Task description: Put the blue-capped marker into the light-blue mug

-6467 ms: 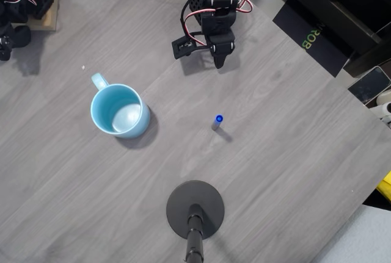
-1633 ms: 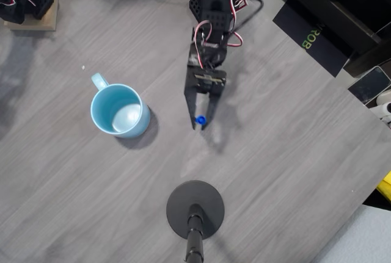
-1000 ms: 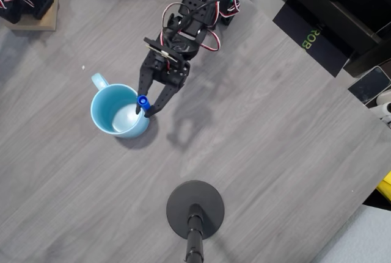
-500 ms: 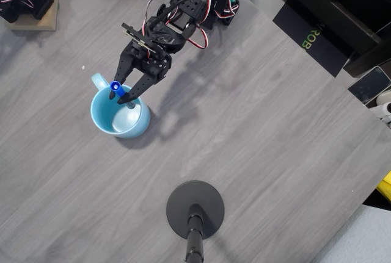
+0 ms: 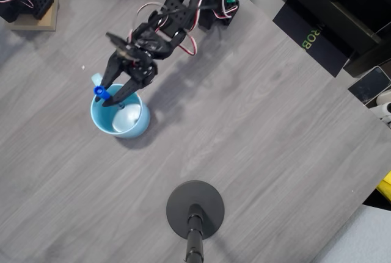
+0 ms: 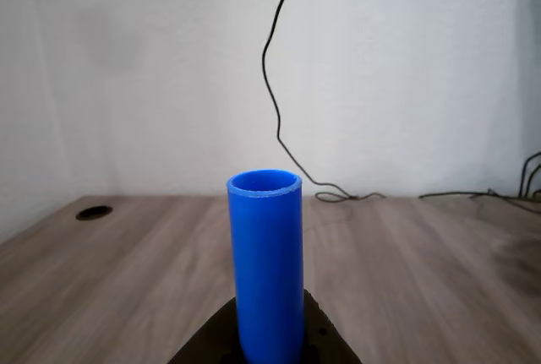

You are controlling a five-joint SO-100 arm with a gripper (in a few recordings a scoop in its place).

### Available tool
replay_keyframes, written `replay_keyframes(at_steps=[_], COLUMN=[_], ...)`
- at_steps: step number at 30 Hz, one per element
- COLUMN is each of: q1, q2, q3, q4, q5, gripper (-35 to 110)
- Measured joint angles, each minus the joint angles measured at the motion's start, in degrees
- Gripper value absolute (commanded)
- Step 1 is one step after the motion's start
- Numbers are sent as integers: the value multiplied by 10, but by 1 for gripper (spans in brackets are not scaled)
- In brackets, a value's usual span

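While pinching blue-capped marker (image 5: 100,93), end effector (image 5: 105,96) above light-blue mug (image 5: 129,126), black stand base (image 5: 195,209) apart.

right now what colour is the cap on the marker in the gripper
Bright blue; the marker's cap shows best in the wrist view.

The blue-capped marker (image 5: 100,93) has moved over the light-blue mug's (image 5: 135,127) rim.
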Motion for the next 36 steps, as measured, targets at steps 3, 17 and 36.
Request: replay_keyframes(at_steps=[3,17,36], q1=[-5,-5,-18], q2=[-40,-171,-243], q3=[0,0,18], q4=[-28,-156,-260], q5=[-1,-11,-33], gripper=[0,0,6])
